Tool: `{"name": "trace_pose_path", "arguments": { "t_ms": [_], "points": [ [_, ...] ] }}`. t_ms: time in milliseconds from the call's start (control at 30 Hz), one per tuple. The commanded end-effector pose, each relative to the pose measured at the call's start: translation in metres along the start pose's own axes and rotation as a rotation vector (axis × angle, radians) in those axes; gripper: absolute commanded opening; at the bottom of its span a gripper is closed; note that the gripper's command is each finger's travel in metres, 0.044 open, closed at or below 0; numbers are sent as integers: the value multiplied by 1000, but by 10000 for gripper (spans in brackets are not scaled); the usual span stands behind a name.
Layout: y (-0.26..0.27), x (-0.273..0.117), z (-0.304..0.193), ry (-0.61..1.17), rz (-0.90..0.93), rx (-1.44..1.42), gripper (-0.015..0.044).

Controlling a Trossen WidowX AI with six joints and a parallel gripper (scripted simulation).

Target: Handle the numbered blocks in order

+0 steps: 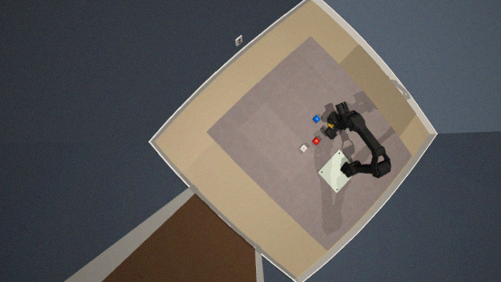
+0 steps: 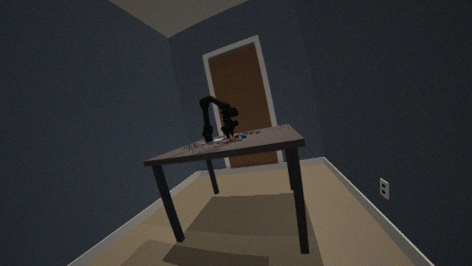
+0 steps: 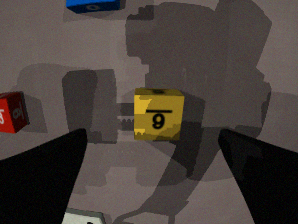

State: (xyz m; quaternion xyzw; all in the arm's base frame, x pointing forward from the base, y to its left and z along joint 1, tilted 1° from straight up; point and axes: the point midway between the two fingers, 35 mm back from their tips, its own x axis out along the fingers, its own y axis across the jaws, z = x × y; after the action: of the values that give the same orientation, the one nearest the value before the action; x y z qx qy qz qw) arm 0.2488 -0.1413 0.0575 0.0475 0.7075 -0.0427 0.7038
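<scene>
A yellow block (image 1: 331, 126) (image 2: 232, 139) (image 3: 158, 117) sits on the table; in the wrist view its top shows a glyph like a 9 with a bar above it, which reads as an underlined 6 seen upside down. My gripper (image 1: 331, 126) (image 3: 156, 136) is open above it, one finger on each side, apart from the block. A blue block (image 1: 316, 118) (image 2: 244, 136) (image 3: 93, 5) and a red block (image 1: 316, 141) (image 2: 237, 136) (image 3: 12, 112) stand nearby, cut off by the wrist view's edges. A white block (image 1: 303, 147) lies beyond the red one. Their top digits are not readable.
The pale base plate (image 1: 331, 173) (image 3: 82, 217) lies under the arm's base, its corner low in the wrist view. The arm (image 1: 372, 137) (image 2: 205, 117) arches over the table (image 1: 271, 131) (image 2: 273, 138). Shadows of the arm fall around the blocks.
</scene>
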Motion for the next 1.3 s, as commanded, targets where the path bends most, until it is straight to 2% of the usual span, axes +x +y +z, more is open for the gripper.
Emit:
{"name": "trace_pose_path", "arguments": {
  "t_ms": [0, 33, 100, 267, 400, 700, 1033, 1167, 1267],
  "points": [
    [-1, -16, 2, -19, -10, -5, 400],
    [-1, -16, 2, -19, -10, -5, 400],
    [-2, -25, 3, -19, -10, -5, 348],
    [-1, -88, 2, -19, -10, -5, 216],
    [-1, -97, 1, -19, -10, -5, 120],
    [8, -97, 4, -19, -10, -5, 120],
    [135, -97, 11, -20, 3, -5, 120],
    [143, -97, 10, -20, 4, -5, 120],
    [143, -77, 12, -20, 4, -5, 199]
  ]
}}
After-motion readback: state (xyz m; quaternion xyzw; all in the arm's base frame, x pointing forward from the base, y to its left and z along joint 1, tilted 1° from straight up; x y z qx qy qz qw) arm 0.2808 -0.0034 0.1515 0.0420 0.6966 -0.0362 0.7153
